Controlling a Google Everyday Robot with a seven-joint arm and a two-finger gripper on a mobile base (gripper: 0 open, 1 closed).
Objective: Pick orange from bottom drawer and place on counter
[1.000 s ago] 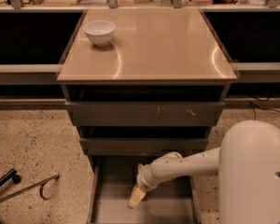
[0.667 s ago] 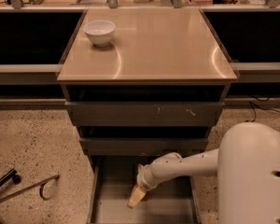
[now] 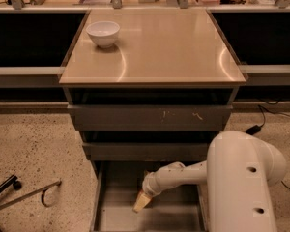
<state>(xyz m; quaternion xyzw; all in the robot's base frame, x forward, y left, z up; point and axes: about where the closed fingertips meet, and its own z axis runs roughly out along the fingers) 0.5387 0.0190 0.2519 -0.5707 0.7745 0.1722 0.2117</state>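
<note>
Floor left of the bottom drawer (image 3: 116, 214) holds a bent metal rod (image 3: 34, 193), well apart from it. Up and left of the bottom drawer, a white bowl (image 3: 103, 33) sits at the rear left corner of the desk (image 3: 174, 52). The bottom drawer stands pulled out. The end effector (image 3: 139, 204) hangs inside it, low and near mid-width, pointing down and left from the white arm (image 3: 183, 174). Whether the end effector is released or clenched on anything cannot be told. The orange does not show; it may lie hidden under the arm inside the bottom drawer, or further back. Right of the bottom drawer, a black cable (image 3: 253, 128) lies on the floor.

As I judge the risks, a smooth round fruit could roll away from a nudge or slip from an off-centre grip. A straight lift could also strike the middle drawer front (image 3: 145, 151) overhanging the bottom drawer's rear. No brand, label or writing can be read; only scratches mark the upper drawer front (image 3: 179, 115).
</note>
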